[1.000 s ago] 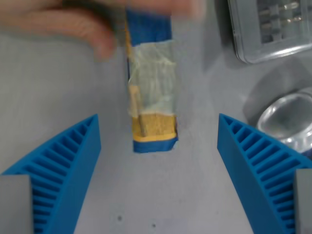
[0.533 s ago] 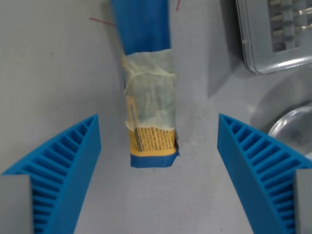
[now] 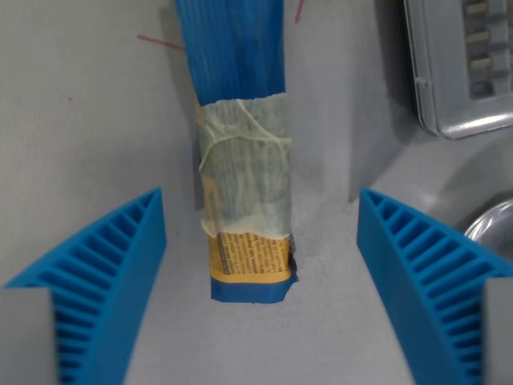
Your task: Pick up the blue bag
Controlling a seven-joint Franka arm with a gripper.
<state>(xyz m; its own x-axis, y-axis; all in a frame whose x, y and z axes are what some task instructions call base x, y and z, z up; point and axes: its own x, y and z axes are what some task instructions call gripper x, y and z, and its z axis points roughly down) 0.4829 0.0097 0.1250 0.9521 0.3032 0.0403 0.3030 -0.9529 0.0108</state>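
The blue bag (image 3: 240, 160) lies lengthwise on the grey table, running from the top of the wrist view down to its middle. It is a narrow blue packet with a pale tape band around its middle and a yellow printed label near its lower end. My gripper (image 3: 260, 281) is open, its two blue ribbed fingers (image 3: 104, 273) spread wide at the wrist view's lower left and lower right. The bag's lower end sits between the fingers, touching neither.
A grey case with small metal pieces inside lies at the wrist view's upper right. A shiny metal rim (image 3: 493, 220) shows at the right edge, just above the right finger. Thin red marks (image 3: 160, 42) are on the table by the bag.
The camera has moved forward and lower, so the bag looks larger and sits further between the fingers. A blurred hand at the top one second ago is gone. The fingers stay equally spread.
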